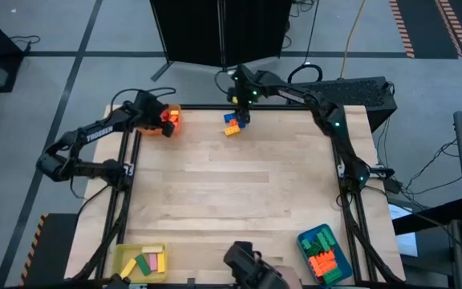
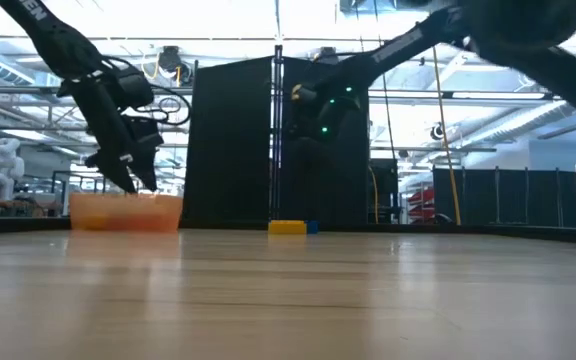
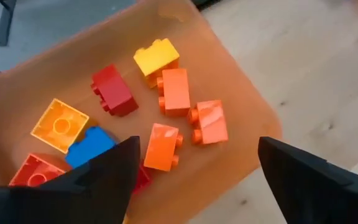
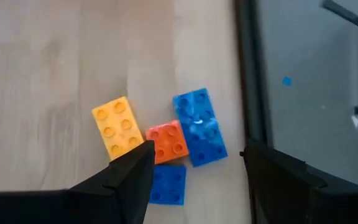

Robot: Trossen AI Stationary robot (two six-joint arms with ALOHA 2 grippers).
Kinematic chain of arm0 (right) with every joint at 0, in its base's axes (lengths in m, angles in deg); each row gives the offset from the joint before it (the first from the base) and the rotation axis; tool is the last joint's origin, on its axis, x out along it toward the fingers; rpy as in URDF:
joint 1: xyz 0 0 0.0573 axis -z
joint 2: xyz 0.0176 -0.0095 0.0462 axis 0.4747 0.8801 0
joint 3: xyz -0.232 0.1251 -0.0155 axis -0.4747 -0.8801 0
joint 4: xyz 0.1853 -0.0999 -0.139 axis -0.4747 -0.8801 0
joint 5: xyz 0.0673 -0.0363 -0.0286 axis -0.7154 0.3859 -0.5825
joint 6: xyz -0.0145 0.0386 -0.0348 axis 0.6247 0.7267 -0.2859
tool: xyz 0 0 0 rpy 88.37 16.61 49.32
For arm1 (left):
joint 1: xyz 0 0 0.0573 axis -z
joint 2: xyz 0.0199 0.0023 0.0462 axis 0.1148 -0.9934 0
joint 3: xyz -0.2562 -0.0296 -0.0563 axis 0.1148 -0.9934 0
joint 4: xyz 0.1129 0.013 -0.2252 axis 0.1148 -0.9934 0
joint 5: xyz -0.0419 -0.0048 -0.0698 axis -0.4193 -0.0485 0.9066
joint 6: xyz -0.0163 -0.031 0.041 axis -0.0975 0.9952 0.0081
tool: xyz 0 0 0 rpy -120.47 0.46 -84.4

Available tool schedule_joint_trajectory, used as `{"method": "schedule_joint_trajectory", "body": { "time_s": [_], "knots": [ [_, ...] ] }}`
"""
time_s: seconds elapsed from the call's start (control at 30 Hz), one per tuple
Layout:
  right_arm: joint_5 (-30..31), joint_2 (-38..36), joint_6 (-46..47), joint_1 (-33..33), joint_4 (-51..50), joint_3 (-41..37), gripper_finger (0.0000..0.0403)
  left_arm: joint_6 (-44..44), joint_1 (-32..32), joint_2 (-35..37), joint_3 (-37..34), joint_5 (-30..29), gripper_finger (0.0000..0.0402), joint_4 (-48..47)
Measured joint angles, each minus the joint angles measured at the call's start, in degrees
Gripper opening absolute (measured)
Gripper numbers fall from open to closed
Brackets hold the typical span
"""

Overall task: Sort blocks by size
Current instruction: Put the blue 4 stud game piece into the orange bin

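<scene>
Several blocks lie in the orange tray [image 1: 169, 120] at the table's far left corner: yellow [image 3: 156, 57], red [image 3: 112, 90], orange [image 3: 175, 90] and blue [image 3: 89, 146] ones. My left gripper [image 3: 197, 149] hangs open just above this tray, with nothing between its fingers. At the middle of the far edge, a small cluster rests flat on the table: a yellow block [image 4: 118, 127], an orange one [image 4: 168, 142], a long blue one [image 4: 199, 127] and a small blue one [image 4: 168, 183]. My right gripper [image 4: 196, 155] stands open above the cluster, clear of it.
A yellow tray [image 1: 140, 262] with several blocks stands at the near left corner. A blue tray [image 1: 325, 254] with green and orange blocks stands at the near right. A dark camera mount [image 1: 247, 265] sits at the near edge. The black table rail [image 4: 247, 74] runs beside the cluster.
</scene>
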Motion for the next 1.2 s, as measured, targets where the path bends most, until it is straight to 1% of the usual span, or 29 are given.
{"method": "schedule_joint_trajectory", "body": {
  "time_s": [0.1,0.2,0.3,0.43,0.57,0.73,0.83,0.9,1.03,1.2],
  "knots": [
    [-0.53,3.97,-5.20,-0.42,-4.55,5.73,0.0238,1.32,0.06,2.47,0.02,0.96,0.0330,-1.28],
    [-0.65,6.79,-9.27,-0.69,-7.20,8.57,0.0238,2.60,0.86,5.61,0.01,2.94,0.0330,-2.32],
    [-0.38,8.70,-10.92,-0.76,-8.96,9.14,0.0238,3.01,3.10,9.19,0.02,4.26,0.0330,-2.58],
    [1.28,10.24,-11.32,-0.71,-10.92,9.14,0.0238,2.73,6.85,13.54,0.02,3.99,0.0330,-2.12],
    [3.47,10.72,-10.92,-0.68,-11.89,9.16,0.0238,2.50,9.74,16.26,0.02,3.60,0.0330,-0.72],
    [4.50,10.72,-8.39,-0.68,-12.38,9.16,0.0238,2.32,11.48,17.35,0.04,3.30,0.0330,0.89],
    [6.99,10.72,-6.64,-0.68,-13.22,9.16,0.0238,1.44,11.90,17.36,0.04,2.48,0.0330,1.18],
    [7.58,10.60,-5.84,-0.68,-14.35,9.16,0.0238,1.39,11.97,17.35,0.04,1.66,0.0331,1.16],
    [7.43,10.56,-4.69,-0.68,-15.31,9.16,0.0238,1.39,11.97,17.35,0.04,0.39,0.0331,0.90],
    [7.47,10.54,-3.19,-0.68,-17.06,9.14,0.0238,1.43,11.97,17.33,0.04,0.13,0.0331,0.82]
  ]
}}
